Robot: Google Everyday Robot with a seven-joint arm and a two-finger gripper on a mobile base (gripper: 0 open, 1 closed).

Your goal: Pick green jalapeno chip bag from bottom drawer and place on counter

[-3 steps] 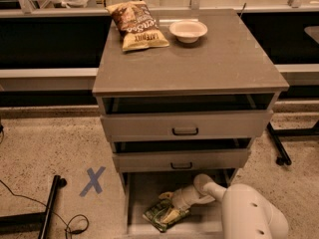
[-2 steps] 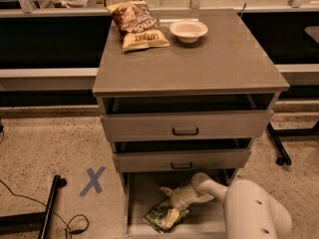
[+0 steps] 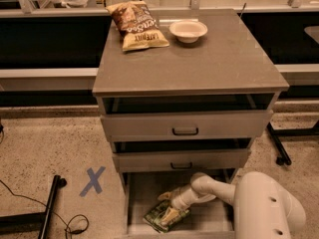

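The green jalapeno chip bag [image 3: 160, 217] lies flat on the floor of the open bottom drawer [image 3: 142, 193], near its front left. My gripper [image 3: 168, 206] reaches into the drawer from the right on a white arm and hangs right over the bag's upper edge, its fingers spread to either side of it. The counter [image 3: 219, 59] is the grey-brown top of the cabinet above.
A brown-and-yellow chip bag [image 3: 135, 25] and a white bowl [image 3: 188, 30] sit at the back of the counter. Two upper drawers with black handles [image 3: 185, 131] stand slightly pulled out over the bottom drawer. A blue X of tape [image 3: 92, 180] marks the floor at left, near a black stand and cable.
My gripper has drawn up slightly, still over the upper part of the bag. The bag has stayed in place.
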